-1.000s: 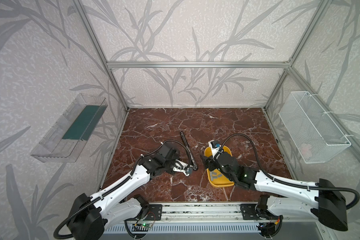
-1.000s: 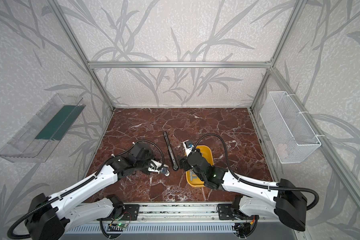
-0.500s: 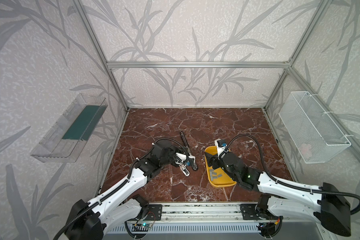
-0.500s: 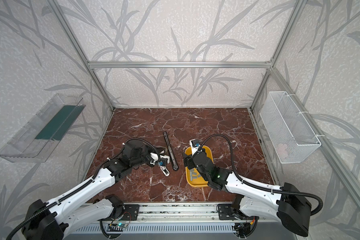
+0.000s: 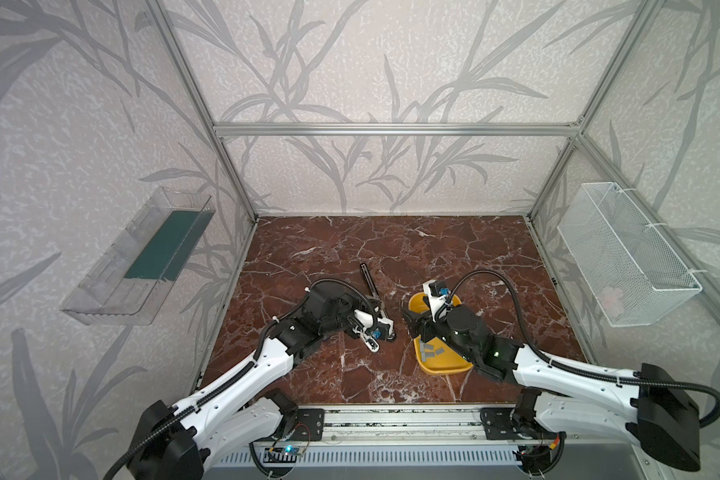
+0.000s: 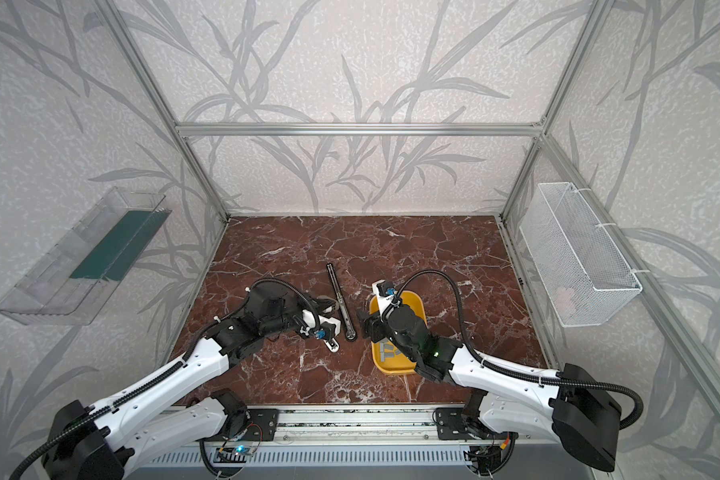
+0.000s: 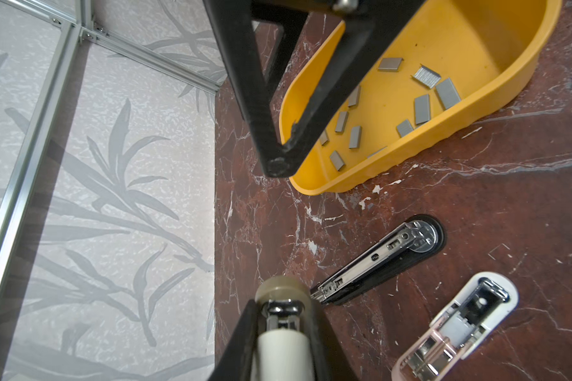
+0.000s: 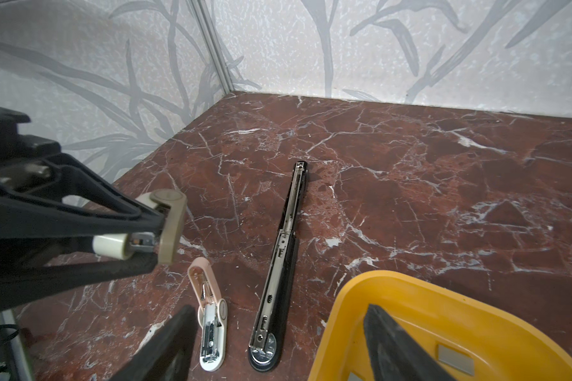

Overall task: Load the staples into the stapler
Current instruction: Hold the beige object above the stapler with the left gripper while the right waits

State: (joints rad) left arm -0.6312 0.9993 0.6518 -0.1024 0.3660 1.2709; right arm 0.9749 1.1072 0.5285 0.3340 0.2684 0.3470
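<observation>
Several grey staples (image 7: 421, 109) lie loose in a yellow tray (image 7: 496, 99), seen in both top views (image 5: 431, 351) (image 6: 387, 353). My left gripper (image 7: 283, 306) (image 5: 376, 309) is shut on a small beige stapler (image 8: 169, 224), held above the table just left of a long black stapler (image 8: 288, 237). That black stapler lies opened flat (image 5: 371, 282) (image 6: 339, 295). My right gripper (image 8: 279, 308) (image 5: 410, 324) stands open and empty across the tray's left rim, with one finger (image 8: 393, 343) well above the tray.
A small pink-and-white stapler (image 8: 212, 330) (image 7: 459, 330) lies opened flat on the marble table beside the black one's round end. A clear shelf (image 5: 142, 266) hangs on the left wall and a white wire basket (image 5: 624, 257) on the right wall.
The left arm has drawn in and turned at the wrist, its gripper staying shut. The right arm turned slightly over the tray's left rim, jaws still open.
</observation>
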